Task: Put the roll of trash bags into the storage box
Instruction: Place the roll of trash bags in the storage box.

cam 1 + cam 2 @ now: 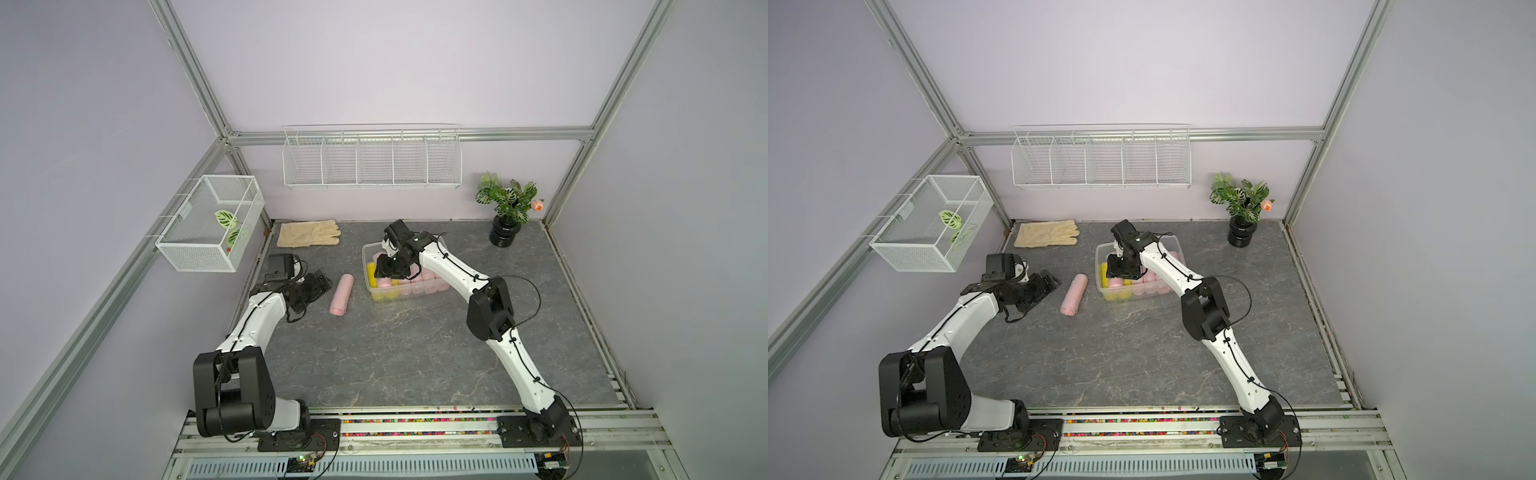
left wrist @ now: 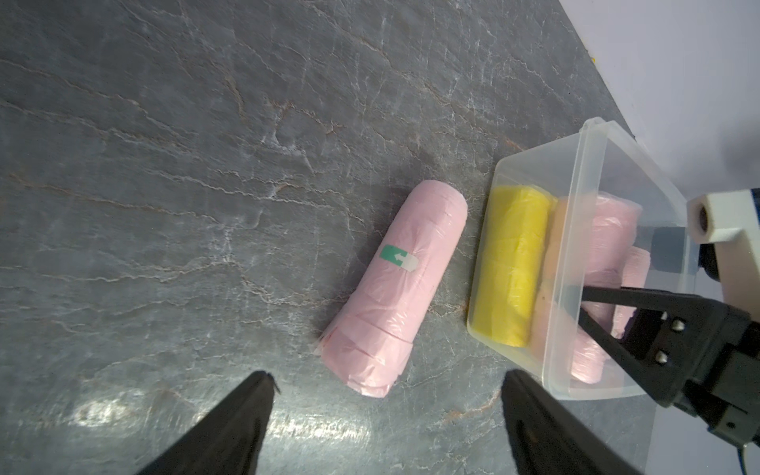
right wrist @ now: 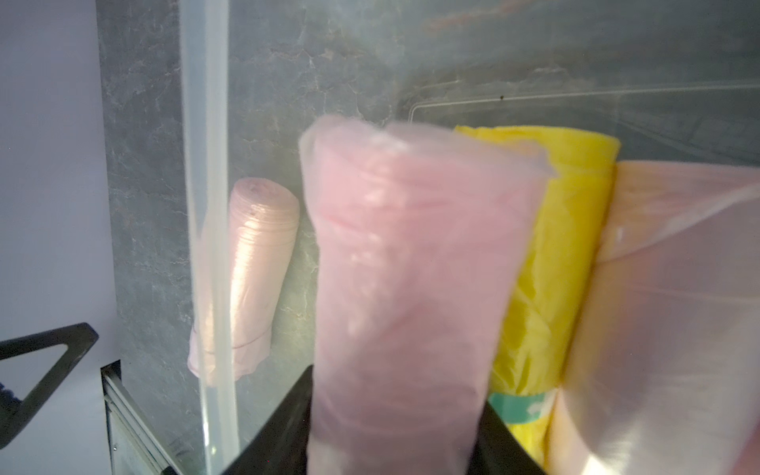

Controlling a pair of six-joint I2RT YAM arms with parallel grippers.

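Observation:
A pink roll of trash bags lies on the grey table, left of the clear storage box. My left gripper stands open just beside that roll's near end, touching nothing. My right gripper reaches down into the box, with another pink roll between its fingers, which are opening to let it go. That roll is over a yellow roll. Several more pink rolls fill the box.
A beige glove lies at the back left of the table. A potted plant stands at the back right. A white wire-mesh basket hangs on the left wall and a long wire rack on the back wall.

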